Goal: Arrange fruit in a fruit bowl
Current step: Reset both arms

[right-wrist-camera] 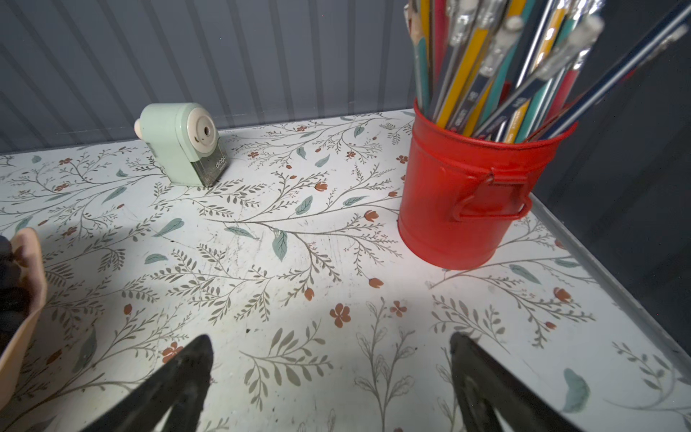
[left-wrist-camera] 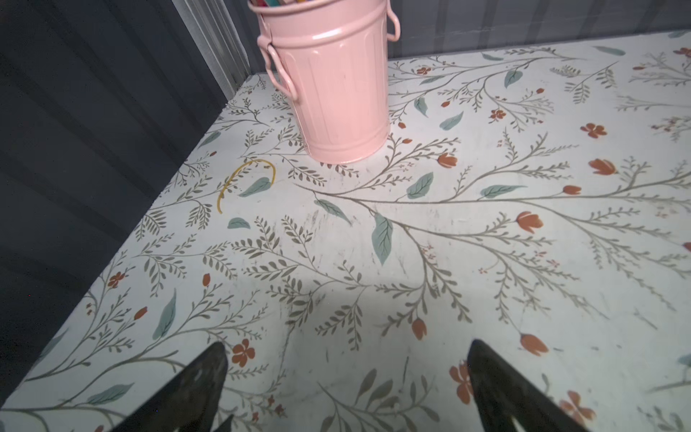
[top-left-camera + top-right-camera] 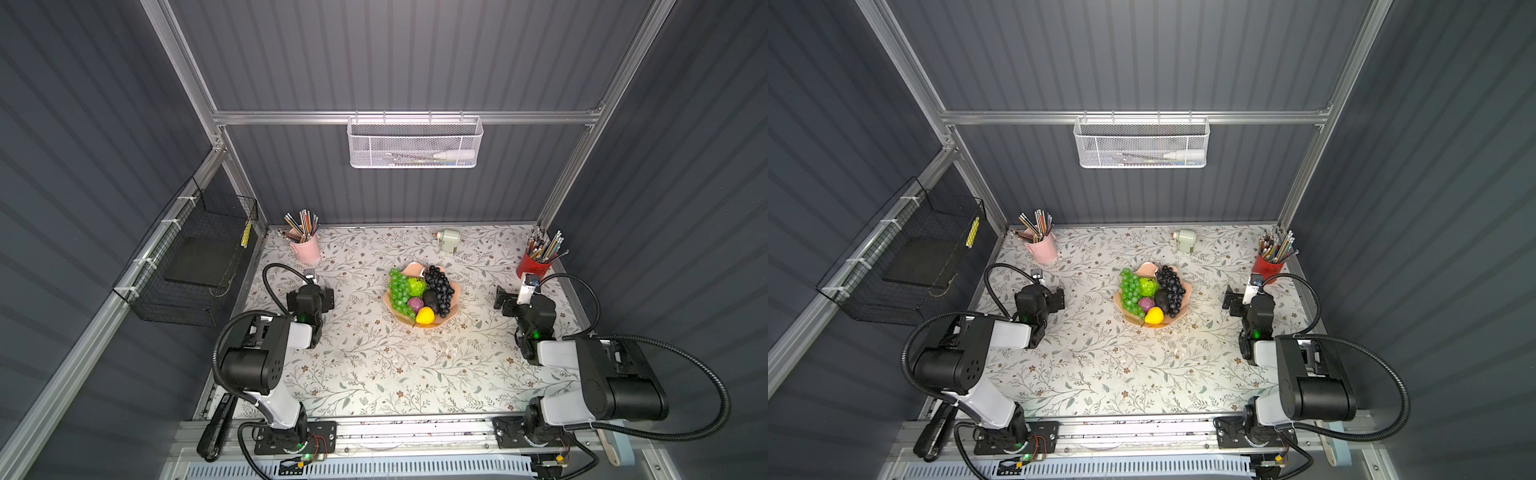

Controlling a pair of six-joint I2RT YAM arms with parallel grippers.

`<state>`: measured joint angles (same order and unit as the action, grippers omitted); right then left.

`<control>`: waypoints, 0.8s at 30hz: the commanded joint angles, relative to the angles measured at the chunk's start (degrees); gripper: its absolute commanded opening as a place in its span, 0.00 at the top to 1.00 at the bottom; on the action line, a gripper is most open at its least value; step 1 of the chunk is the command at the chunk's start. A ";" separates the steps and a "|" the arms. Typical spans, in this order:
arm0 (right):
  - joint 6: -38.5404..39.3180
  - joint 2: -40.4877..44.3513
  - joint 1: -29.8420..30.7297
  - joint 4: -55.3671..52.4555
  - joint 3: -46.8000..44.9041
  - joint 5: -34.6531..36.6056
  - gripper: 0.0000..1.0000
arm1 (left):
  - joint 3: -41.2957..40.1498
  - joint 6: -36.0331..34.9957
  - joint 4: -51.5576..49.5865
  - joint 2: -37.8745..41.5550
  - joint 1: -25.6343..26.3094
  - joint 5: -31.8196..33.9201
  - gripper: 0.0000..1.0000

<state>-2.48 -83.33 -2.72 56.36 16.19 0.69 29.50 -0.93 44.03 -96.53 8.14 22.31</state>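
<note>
As I judge it, the arranging is done or all but done. All six toy fruits lie inside the wide glossy salmon-pink fruit bowl with a scalloped rim [image 3: 409, 269], which sits at the centre of both top views. The green grape bunch [image 3: 398, 291] drapes along the bowl's left side and the dark purple-black grape bunch [image 3: 440, 286] along its right. The bumpy lime-green round fruit [image 3: 417, 286], the dark avocado [image 3: 430, 300] and the small purple fruit [image 3: 414, 303] are packed between the two bunches. The small yellow fruit [image 3: 425, 316] rests at the lower rim. I see no fruit out on the floral-patterned tabletop [image 3: 374, 365]. At most a tidying nudge might be left.

My left gripper [image 2: 347, 348] is spread wide with nothing between its fingers, only bare tabletop below. It sits left of the bowl in the top views, well apart from it. My right gripper [image 1: 329, 338] is equally wide and empty. It sits right of the bowl, nearer, and a sliver of the rim shows in my right wrist view.
</note>
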 commanded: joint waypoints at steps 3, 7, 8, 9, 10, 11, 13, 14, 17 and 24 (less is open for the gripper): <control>0.03 -0.14 -0.62 2.28 0.95 -1.48 0.01 | -0.19 1.32 2.84 -0.33 -1.94 -1.98 0.00; -0.35 -0.12 -1.14 -2.07 3.04 -2.60 0.01 | -3.03 3.13 7.52 -0.94 -3.31 -2.74 0.00; -0.36 -0.48 -1.12 -1.03 2.81 -2.71 0.01 | -3.78 2.32 11.75 -2.14 -3.31 -2.63 0.00; -0.35 -0.41 -1.10 -1.07 2.84 -2.71 0.01 | -3.73 2.17 11.53 -2.09 -3.31 -2.58 0.00; -0.33 -0.09 -1.15 -1.74 2.88 -2.63 0.01 | -3.16 2.75 8.22 -1.23 -3.31 -2.62 0.00; -0.33 -0.09 -1.15 -1.49 2.74 -2.48 0.01 | -3.44 2.53 9.82 -1.66 -3.26 -2.22 0.00; -0.28 -0.19 -1.10 -1.02 2.62 -2.46 0.01 | -3.62 2.27 10.37 -1.65 -3.30 -2.38 0.00; -0.30 -0.08 -1.15 -1.24 2.70 -2.45 0.01 | -3.53 2.25 9.92 -1.51 -3.24 -2.38 0.00; -0.32 -0.17 -1.15 -1.15 2.62 -2.45 0.01 | -3.56 2.05 10.60 -1.79 -3.22 -2.39 0.00; -0.32 -0.42 -1.12 -1.63 3.03 -2.90 0.01 | -3.70 1.85 11.32 -1.92 -3.22 -2.39 0.00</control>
<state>-2.57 -83.53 -3.70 54.83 18.24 -1.74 26.17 0.62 53.56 -98.02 4.82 20.29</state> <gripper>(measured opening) 0.989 0.997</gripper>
